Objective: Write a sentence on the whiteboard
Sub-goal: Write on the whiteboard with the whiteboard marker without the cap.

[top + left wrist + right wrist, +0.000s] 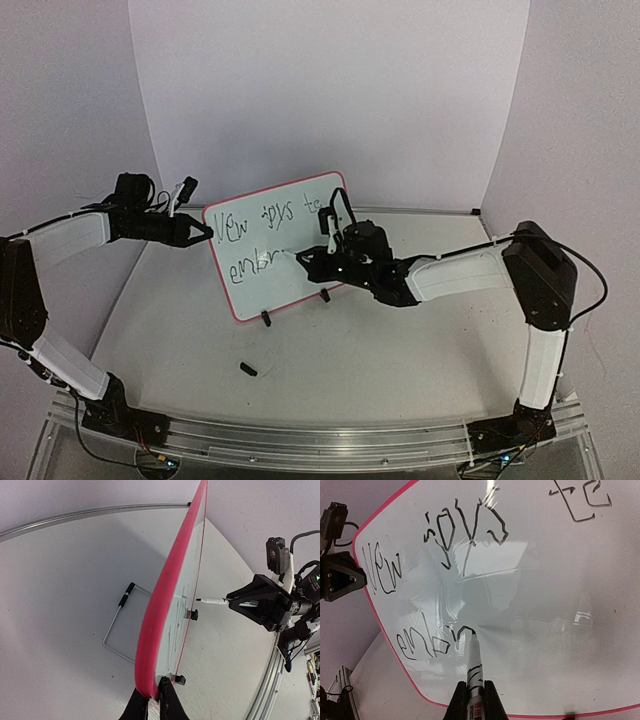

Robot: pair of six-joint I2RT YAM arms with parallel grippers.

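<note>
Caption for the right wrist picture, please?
Right end effector holds a marker tip on the whiteboard, sentence half written.

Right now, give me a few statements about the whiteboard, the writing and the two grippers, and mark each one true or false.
1. The left gripper pinches the whiteboard by its edge. True.
2. The right gripper is empty. False: it is shut on a marker.
3. The marker's tip touches the board on the lower line of the sentence. True.
4. The whiteboard lies flat on the table. False: it stands on its black feet.
5. The top line is blank. False: it reads roughly "New joys to".
</note>
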